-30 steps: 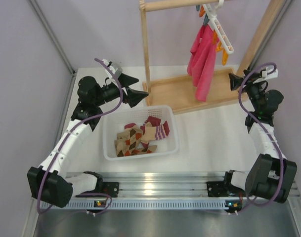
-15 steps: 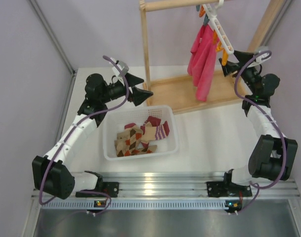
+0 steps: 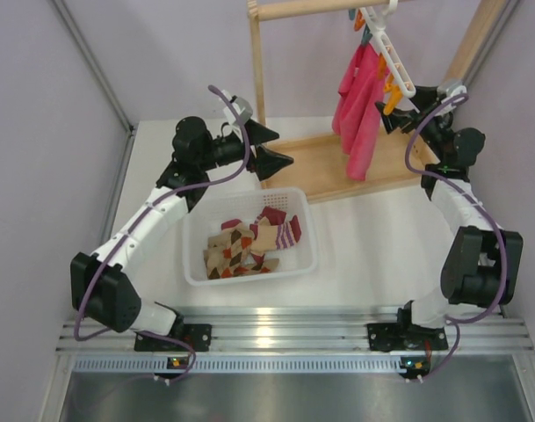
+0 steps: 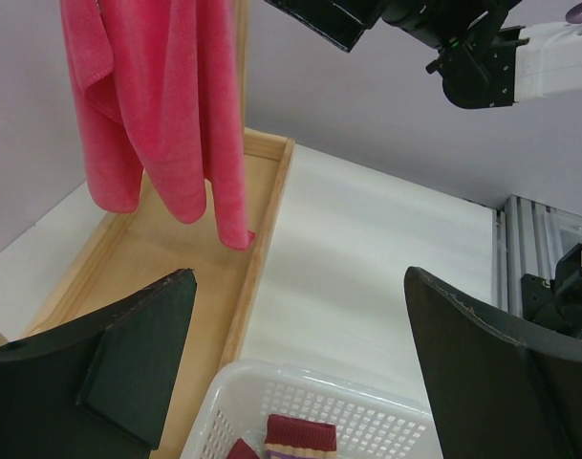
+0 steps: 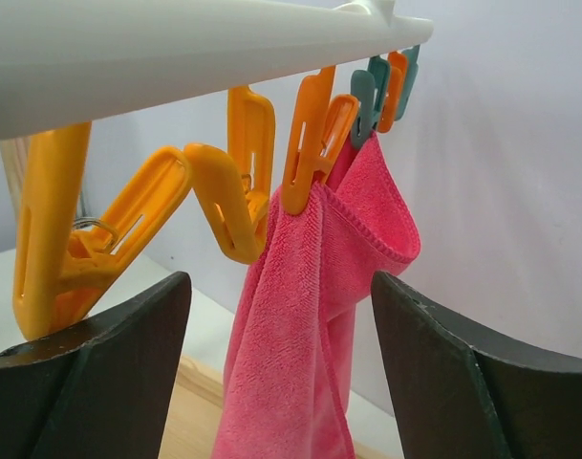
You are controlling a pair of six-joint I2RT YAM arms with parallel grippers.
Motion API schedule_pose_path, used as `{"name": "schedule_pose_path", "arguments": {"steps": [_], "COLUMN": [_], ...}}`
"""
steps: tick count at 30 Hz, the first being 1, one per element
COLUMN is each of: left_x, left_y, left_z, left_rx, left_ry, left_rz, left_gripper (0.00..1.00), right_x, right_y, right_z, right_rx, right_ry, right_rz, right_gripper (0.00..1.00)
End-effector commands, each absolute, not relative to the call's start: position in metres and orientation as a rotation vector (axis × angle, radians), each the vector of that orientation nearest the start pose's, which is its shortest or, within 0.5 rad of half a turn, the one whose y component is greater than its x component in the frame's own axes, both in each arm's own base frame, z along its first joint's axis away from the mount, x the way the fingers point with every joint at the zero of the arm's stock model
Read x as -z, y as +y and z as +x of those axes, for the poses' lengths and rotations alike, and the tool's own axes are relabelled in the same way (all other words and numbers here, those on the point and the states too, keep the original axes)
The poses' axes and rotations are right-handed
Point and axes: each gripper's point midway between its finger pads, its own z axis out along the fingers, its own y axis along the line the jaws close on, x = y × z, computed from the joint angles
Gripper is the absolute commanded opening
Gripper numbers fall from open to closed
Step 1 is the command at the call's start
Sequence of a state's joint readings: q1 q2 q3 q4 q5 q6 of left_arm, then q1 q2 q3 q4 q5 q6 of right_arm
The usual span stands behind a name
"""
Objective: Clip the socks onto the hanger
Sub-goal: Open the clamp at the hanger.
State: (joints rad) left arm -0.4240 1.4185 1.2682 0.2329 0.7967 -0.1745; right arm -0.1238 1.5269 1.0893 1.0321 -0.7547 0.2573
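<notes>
The socks (image 3: 249,242), beige with maroon stripes or argyle diamonds, lie piled in a white basket (image 3: 197,264). One maroon cuff shows in the left wrist view (image 4: 300,435). The white hanger (image 3: 386,40) hangs tilted from the wooden rack; its bar (image 5: 176,43) carries orange clips (image 5: 228,182). My left gripper (image 3: 286,148) is open and empty, just beyond the basket's far rim (image 4: 300,382) by the rack post; it is centred low in its wrist view (image 4: 298,282). My right gripper (image 3: 399,105) is open and empty, close under the hanger's lower end (image 5: 279,282).
A pink cloth (image 3: 359,105) hangs from an orange clip and a teal clip and fills the space between the right fingers (image 5: 310,335). The wooden rack has a post (image 3: 258,88) and a base tray (image 3: 337,163). Teal clips (image 5: 372,91) sit further along the bar. Purple walls close in both sides.
My left gripper has moved right and away from me, to the rack post. My right gripper has risen and moved left up to the hanger's lower end. Both stay open.
</notes>
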Motion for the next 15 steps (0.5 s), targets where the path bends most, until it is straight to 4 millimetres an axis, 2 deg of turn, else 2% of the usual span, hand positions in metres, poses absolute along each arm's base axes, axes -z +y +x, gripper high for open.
{"name": "schedule_pose_path", "arguments": {"steps": [1, 4, 10, 15], "left_x": [-0.402, -0.405, -0.407, -0.414], "left_y": [-0.304, -0.311, -0.319, -0.33], "left_z": [0.333, 0.338, 0.345, 0.354], "left_rx": [1.061, 1.082, 1.091, 1.073], "left_ry": [1.258, 1.255, 1.249, 1.225], "left_rz": [0.876, 0.87, 0.861, 0.827], "left_gripper": [0.96, 0.96, 0.96, 0.96], "right_x": [-0.444, -0.446, -0.448, -0.453], "right_y": [0.084, 0.09, 0.087, 0.084], "right_z": [0.442, 0.439, 0.442, 0.445], "right_rx": [-0.458, -0.456, -0.42, -0.423], "right_ry": [0.89, 0.862, 0.834, 0.829], "right_rz": [-0.569, -0.581, -0.559, -0.505], "right_gripper": [0.76, 0.76, 0.77, 0.68]}}
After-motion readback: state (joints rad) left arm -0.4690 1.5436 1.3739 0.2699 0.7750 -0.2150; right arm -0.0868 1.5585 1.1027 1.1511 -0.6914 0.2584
